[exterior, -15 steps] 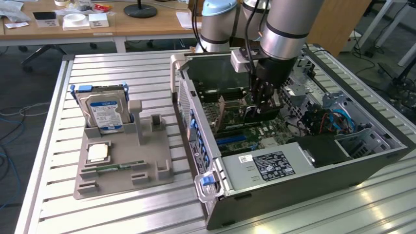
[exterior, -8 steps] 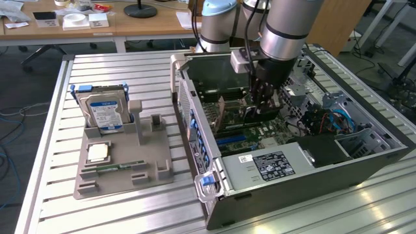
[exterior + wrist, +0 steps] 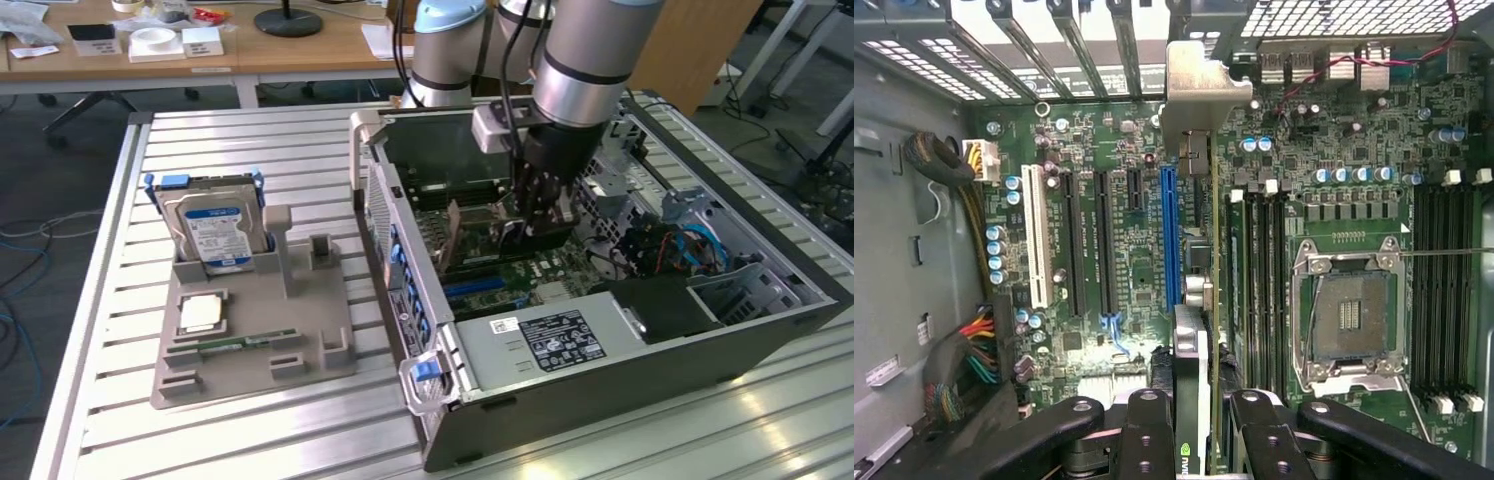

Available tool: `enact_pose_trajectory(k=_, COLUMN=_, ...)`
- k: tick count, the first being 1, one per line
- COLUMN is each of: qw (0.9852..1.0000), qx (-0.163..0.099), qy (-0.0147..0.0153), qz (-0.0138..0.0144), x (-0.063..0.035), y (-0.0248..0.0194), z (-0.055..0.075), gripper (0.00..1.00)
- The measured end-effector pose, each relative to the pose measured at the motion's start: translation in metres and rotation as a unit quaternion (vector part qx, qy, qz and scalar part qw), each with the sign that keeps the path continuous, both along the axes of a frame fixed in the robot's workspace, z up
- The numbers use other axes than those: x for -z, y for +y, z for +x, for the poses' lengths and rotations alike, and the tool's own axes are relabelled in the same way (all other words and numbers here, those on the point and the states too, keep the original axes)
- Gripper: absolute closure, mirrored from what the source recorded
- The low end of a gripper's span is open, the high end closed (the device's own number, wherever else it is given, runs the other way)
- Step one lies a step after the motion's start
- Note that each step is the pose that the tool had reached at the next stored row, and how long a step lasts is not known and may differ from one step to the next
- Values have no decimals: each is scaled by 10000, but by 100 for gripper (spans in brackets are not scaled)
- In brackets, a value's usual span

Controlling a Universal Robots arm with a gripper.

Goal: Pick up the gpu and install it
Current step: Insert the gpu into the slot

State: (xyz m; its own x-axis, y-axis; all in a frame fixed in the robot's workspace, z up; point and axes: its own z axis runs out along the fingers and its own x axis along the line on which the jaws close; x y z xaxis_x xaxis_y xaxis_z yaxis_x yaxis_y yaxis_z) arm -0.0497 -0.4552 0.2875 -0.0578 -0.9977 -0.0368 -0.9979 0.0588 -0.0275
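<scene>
I see my robot arm reaching down into the open computer case, which lies on its side on the ribbed metal worktop. The tool is deep inside the case, and it is holding the gpu. In the wrist view the black fingers of the tool are closed on both sides of the gpu, so the card is pinched between them. The card stands up on its thin edge over the green motherboard. It runs along just beside the long blue slot. Its shiny metal end piece is up by the row of slot covers at the back wall of the case. I cannot tell if the bottom edge of the card touches the board or a slot. On the other side of the card are the black memory slots and the square chip socket with its metal frame. Out on the worktop, toward the exterior view's left and well apart from the case, sits a grey holder. A hard drive with a blue label stands up in it. A square chip and a thin green memory stick lie flat on it.
</scene>
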Motion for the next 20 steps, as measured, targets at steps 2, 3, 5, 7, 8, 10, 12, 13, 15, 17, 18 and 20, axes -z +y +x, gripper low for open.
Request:
enact_pose_trajectory(k=2, qw=10000, qx=0, qy=0, qz=0, x=3, y=-12, z=-6, gripper=73)
enact_pose_trajectory(k=3, qw=10000, qx=0, qy=0, qz=0, x=4, y=-19, z=-10, gripper=73)
enact_pose_trajectory(k=5, qw=10000, qx=0, qy=0, qz=-1, x=5, y=-36, z=-20, gripper=73)
enact_pose_trajectory(k=7, qw=10000, qx=1, qy=0, qz=-1, x=7, y=-50, z=-30, gripper=73)
enact_pose_trajectory(k=8, qw=10000, qx=1, qy=0, qz=0, x=8, y=-55, z=-34, gripper=73)
enact_pose_trajectory(k=10, qw=10000, qx=0, qy=0, qz=0, x=9, y=-58, z=-37, gripper=73)
enact_pose_trajectory(k=12, qw=10000, qx=0, qy=1, qz=0, x=9, y=-58, z=-38, gripper=73)
enact_pose_trajectory(k=13, qw=10000, qx=0, qy=0, qz=0, x=9, y=-58, z=-38, gripper=73)
enact_pose_trajectory(k=15, qw=10000, qx=0, qy=0, qz=0, x=9, y=-58, z=-38, gripper=73)
enact_pose_trajectory(k=17, qw=10000, qx=0, qy=0, qz=0, x=9, y=-58, z=-38, gripper=73)
enact_pose_trajectory(k=18, qw=10000, qx=0, qy=0, qz=-1, x=9, y=-58, z=-38, gripper=73)
enact_pose_trajectory(k=20, qw=10000, qx=0, qy=1, qz=-1, x=10, y=-58, z=-38, gripper=73)
